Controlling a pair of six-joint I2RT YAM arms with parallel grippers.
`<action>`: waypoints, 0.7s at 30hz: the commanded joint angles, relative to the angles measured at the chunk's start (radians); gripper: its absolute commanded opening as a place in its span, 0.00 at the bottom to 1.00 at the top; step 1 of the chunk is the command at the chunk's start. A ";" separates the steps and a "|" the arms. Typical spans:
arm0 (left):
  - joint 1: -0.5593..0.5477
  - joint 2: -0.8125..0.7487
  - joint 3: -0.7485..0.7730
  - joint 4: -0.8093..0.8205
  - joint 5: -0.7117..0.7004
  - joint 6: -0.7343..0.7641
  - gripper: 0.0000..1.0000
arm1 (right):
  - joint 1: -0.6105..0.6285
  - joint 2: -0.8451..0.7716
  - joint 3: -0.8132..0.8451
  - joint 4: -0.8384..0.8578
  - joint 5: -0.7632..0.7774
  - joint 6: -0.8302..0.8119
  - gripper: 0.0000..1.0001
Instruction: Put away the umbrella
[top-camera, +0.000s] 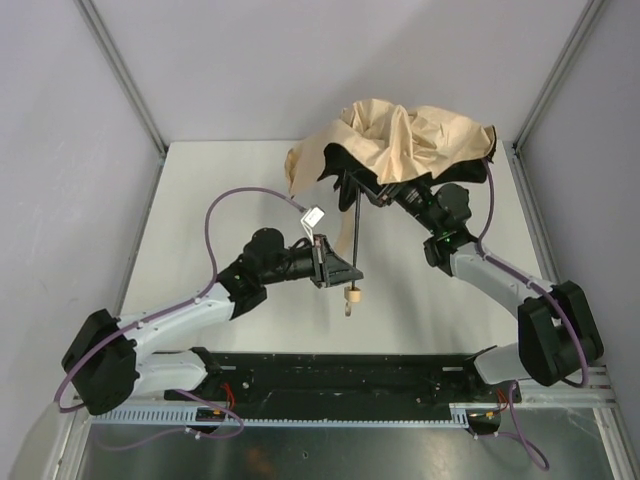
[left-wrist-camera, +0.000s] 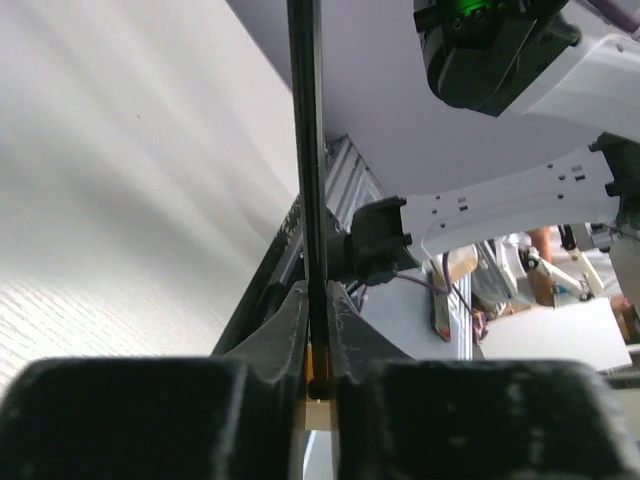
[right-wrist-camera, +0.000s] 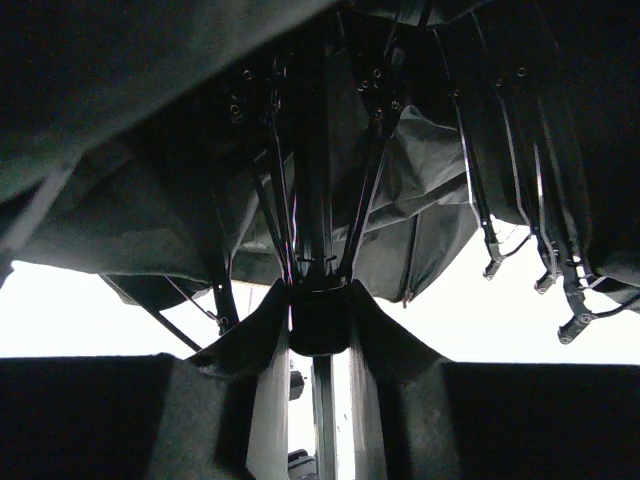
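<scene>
tan umbrella (top-camera: 400, 140) half-collapsed (crumpled), shaft slanted

Umbrella (top-camera: 400, 140) over far right of counter (top-camera: 220, 190). Canopy (top-camera: 430, 130) at far end; shaft (top-camera: 355, 235) runs nearward to handle (top-camera: 352, 294) at counter centre. Left fingers (left-wrist-camera: 290, 330) clamped on shaft just beyond handle, reaching in from left. Right fingers (right-wrist-camera: 250, 340) either side of runner (right-wrist-camera: 320, 315) under canopy, reaching in from near right.

- From above, the umbrella (top-camera: 400, 140) buries my right gripper (right-wrist-camera: 320, 318) tips.
- Left wrist: shaft (left-wrist-camera: 305, 150) runs off the top edge, handle (left-wrist-camera: 318, 410) is just a sliver.
- Right wrist: underside's dark but readable.
</scene>
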 joint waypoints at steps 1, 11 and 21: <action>0.019 0.021 0.081 0.013 -0.040 0.039 0.04 | 0.060 -0.125 -0.009 -0.049 -0.009 -0.095 0.00; 0.026 -0.032 0.139 -0.001 -0.109 0.091 0.00 | 0.164 -0.215 -0.104 -0.115 0.005 -0.145 0.00; 0.031 -0.101 0.165 -0.039 -0.158 0.096 0.00 | 0.219 -0.206 -0.256 0.017 0.067 -0.081 0.00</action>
